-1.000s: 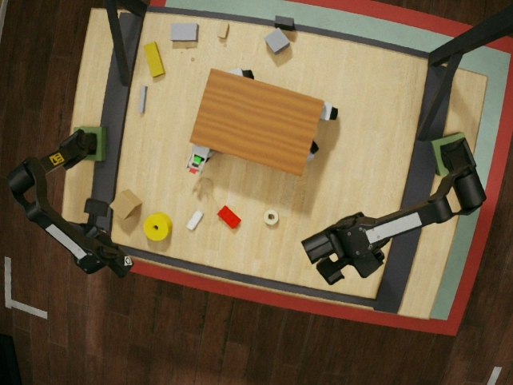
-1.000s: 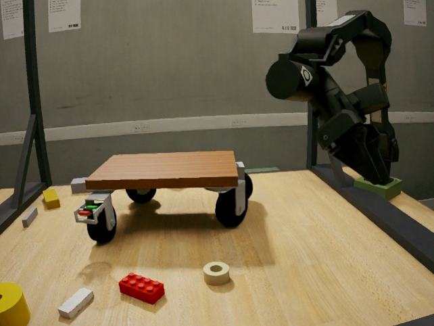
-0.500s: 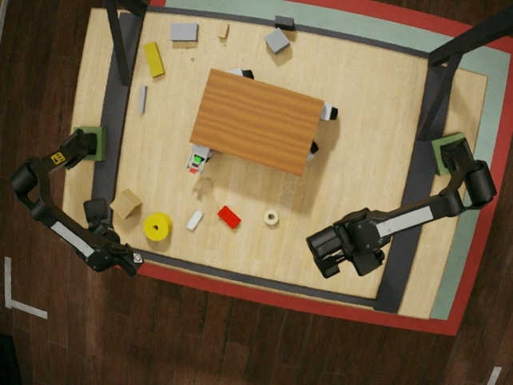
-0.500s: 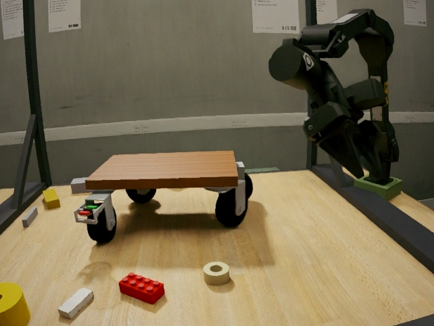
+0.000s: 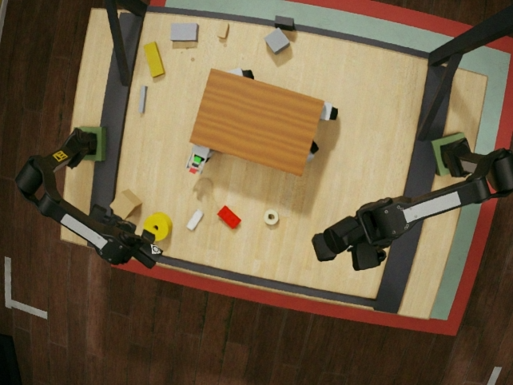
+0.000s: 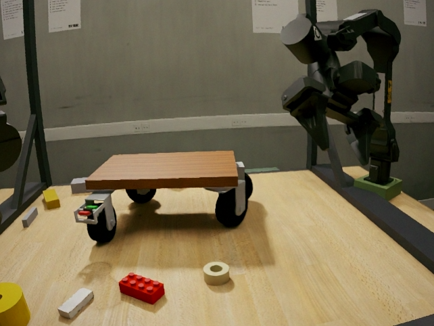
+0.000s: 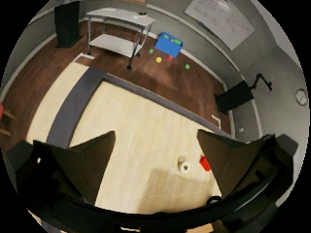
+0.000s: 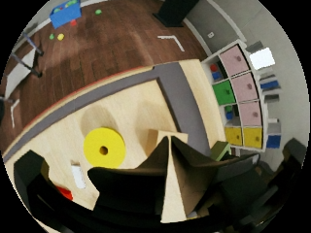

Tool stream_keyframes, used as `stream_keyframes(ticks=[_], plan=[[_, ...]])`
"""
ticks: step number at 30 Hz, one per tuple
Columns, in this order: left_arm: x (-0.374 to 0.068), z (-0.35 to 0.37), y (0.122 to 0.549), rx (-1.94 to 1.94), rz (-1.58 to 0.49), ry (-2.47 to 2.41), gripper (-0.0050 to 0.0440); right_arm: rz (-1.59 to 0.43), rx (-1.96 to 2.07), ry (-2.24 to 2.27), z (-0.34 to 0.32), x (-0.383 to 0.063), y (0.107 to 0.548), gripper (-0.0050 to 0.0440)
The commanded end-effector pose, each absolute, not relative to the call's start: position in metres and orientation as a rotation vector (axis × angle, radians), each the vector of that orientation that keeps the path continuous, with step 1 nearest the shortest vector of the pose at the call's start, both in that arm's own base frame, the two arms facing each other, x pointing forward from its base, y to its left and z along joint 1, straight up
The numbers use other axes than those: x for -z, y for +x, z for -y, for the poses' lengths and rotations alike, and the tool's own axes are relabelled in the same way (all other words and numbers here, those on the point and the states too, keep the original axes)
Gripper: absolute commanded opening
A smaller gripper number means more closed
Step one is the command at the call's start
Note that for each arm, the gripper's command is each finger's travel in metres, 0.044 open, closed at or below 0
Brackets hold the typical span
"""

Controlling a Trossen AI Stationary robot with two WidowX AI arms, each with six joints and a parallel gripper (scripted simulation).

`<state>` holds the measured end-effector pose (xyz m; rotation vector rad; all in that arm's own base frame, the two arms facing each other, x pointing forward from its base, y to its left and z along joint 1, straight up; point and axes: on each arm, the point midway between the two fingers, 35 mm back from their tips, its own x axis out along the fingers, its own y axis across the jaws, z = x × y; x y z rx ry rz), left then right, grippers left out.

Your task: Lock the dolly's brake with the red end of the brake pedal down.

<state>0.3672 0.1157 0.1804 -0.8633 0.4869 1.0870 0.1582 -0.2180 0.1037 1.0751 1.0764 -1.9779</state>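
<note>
The dolly point(image 5: 256, 120) point(image 6: 164, 168) has a wooden deck and stands on its black wheels in the middle of the table. Its brake caster point(image 5: 198, 159) point(image 6: 101, 224) is at the front left corner. The pedal's red end point(image 5: 193, 169) point(image 6: 84, 212) sticks outward, with the green end point(image 5: 198, 158) point(image 6: 91, 207) behind it and a little higher. My left gripper point(image 5: 346, 252) point(image 6: 336, 140) point(image 7: 156, 134) is open and empty, high above the table's right side. My right gripper point(image 5: 112, 219) point(image 8: 168, 139) is shut on nothing, above the tan block point(image 5: 126, 203) point(image 8: 157, 137) and far from the dolly.
A yellow disc point(image 5: 157, 225) point(image 6: 10, 305) point(image 8: 104, 148), a white block point(image 5: 194, 219) point(image 6: 75, 302), a red brick point(image 5: 228, 216) point(image 6: 142, 287) point(image 7: 204, 163) and a cream ring point(image 5: 269, 220) point(image 6: 215, 272) point(image 7: 184, 166) lie in front of the dolly. A yellow block point(image 5: 153, 59) and grey blocks point(image 5: 184, 31) lie behind it.
</note>
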Motion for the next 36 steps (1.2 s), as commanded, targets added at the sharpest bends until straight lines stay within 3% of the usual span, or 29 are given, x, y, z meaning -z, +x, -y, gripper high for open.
stream_keyframes(ticks=[1,7,19,27,31,36], plan=[[-0.197,-0.105,0.368,-0.959,-0.472,-0.842,0.044,-1.23,1.746,0.99,0.214,-0.107,0.18,0.0],[-0.211,-0.091,0.369,-0.795,-0.459,-0.772,0.044,-1.451,1.378,0.786,0.202,-0.108,0.207,0.0],[-0.242,-0.064,0.365,-0.507,-0.382,-0.597,0.044,-1.677,0.675,0.338,0.17,-0.11,0.257,-0.0003],[-0.26,-0.05,0.359,-0.367,-0.313,-0.481,0.044,-1.714,0.259,0.038,0.149,-0.113,0.281,-0.002],[-0.275,-0.037,0.352,-0.255,-0.242,-0.372,0.044,-1.683,-0.02,-0.171,0.129,-0.115,0.302,-0.005],[-0.29,-0.024,0.342,-0.157,-0.16,-0.257,0.044,-1.617,-0.322,-0.413,0.107,-0.118,0.32,-0.005]])
